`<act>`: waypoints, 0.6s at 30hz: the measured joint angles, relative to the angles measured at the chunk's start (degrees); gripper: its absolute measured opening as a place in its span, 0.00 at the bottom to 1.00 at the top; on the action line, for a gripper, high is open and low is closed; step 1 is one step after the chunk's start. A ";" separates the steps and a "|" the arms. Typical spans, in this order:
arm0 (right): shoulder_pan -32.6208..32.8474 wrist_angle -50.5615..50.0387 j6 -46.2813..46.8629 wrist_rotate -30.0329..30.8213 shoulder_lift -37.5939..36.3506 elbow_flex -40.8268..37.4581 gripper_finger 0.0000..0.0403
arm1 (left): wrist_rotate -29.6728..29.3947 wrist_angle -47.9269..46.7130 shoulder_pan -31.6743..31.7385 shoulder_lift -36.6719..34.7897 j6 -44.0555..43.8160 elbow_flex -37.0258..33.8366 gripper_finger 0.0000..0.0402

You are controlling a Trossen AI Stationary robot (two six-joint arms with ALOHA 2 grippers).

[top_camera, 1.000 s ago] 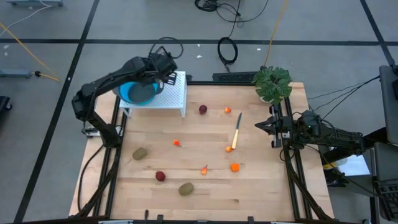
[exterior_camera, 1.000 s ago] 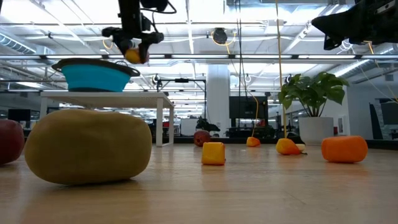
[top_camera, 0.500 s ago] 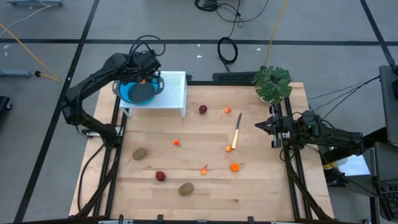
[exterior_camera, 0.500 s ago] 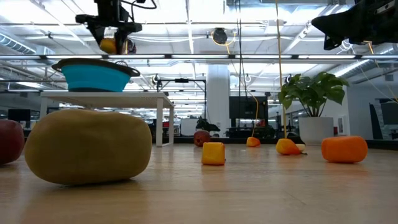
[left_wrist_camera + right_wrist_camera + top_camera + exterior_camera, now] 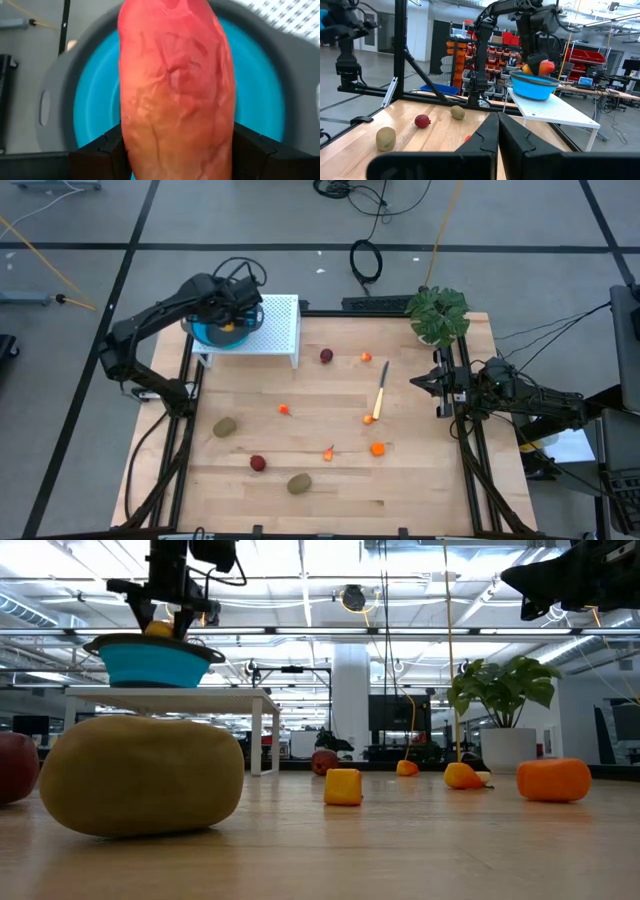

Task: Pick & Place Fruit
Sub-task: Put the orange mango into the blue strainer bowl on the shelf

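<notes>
My left gripper [image 5: 233,317] hangs over the blue bowl [image 5: 206,332] on the white stand [image 5: 282,330] at the table's far left corner, shut on the elongated red-orange fruit [image 5: 175,85]. In the low view the fruit [image 5: 158,629] sits at the bowl's rim [image 5: 150,643]. My right gripper [image 5: 436,385] waits shut in the air at the table's right edge. On the wood lie dark red balls [image 5: 326,356] [image 5: 258,463], brown-green ovals [image 5: 225,426] [image 5: 299,482] and small orange bits [image 5: 377,448]. My left gripper pinches the red-orange fruit between its two fingers [image 5: 102,150], one on each long side [image 5: 227,125]. It comes from above, pointing down. The fruit hangs below the fingers with its lower end [image 5: 158,631] inside the bowl's rim; whether it touches the bowl's floor, I cannot tell.
A yellow-handled knife [image 5: 381,395] lies right of the table's middle. A potted plant [image 5: 438,313] stands at the far right corner. Cables [image 5: 366,258] lie on the floor beyond the far edge. The fruit pieces are scattered over the middle and near half.
My left gripper carried the fruit from the bowl's right side toward the table's left until it stood over the bowl, then came down. The fruit went from just above the bowl's rim to down at the rim. The gripper stayed shut on it.
</notes>
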 joint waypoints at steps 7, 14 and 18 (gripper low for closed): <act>0.00 0.00 0.00 -0.02 -0.02 0.00 0.00 | -0.17 0.45 0.47 0.00 -1.32 -3.71 0.59; -0.01 0.00 0.00 -0.02 -0.01 0.00 0.00 | 0.90 0.55 2.51 0.00 -2.73 -7.13 0.59; 0.01 0.00 0.00 -0.02 -0.02 0.00 0.00 | 1.27 0.99 3.33 0.00 -1.67 -7.69 0.59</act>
